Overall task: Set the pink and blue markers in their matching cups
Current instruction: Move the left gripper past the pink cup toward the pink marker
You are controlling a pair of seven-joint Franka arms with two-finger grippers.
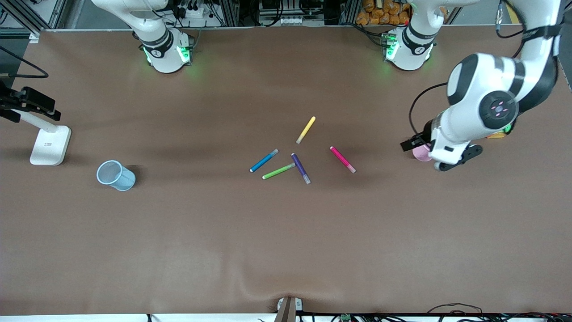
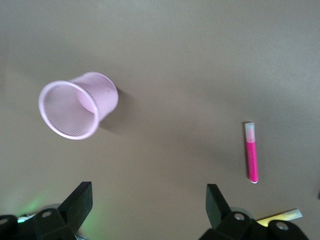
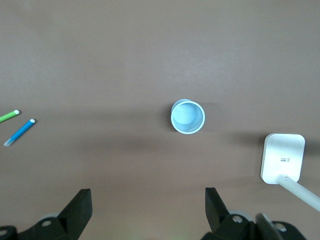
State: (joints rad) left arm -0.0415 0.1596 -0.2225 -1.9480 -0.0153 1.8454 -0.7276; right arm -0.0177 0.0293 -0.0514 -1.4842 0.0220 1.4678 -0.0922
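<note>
Meanwhile, no brand name or readable writing showed on anything on the brown desk; a small dark mark on the white lamp base was too small to read.

The left claw hung over the desk's left-arm end, its fingers spread wide and empty. Beneath it stood the pale pink cup, upright on the desk, which in the front view peeked out from under the wrist. The pink marker lay flat, well apart from that cup toward the middle of the desk, touched by nothing.

The right claw was at the left edge of the front view; its own camera showed it high over the right-arm end, fingers likewise open with nothing between them. The pale blue cup stood upright below it, near the lamp base.

The blue marker lay near the desk's middle, well apart from the blue cup. Just beside it lay a green marker, whose end met a purple marker. A yellow marker lay farther from the front camera than the rest.
</note>
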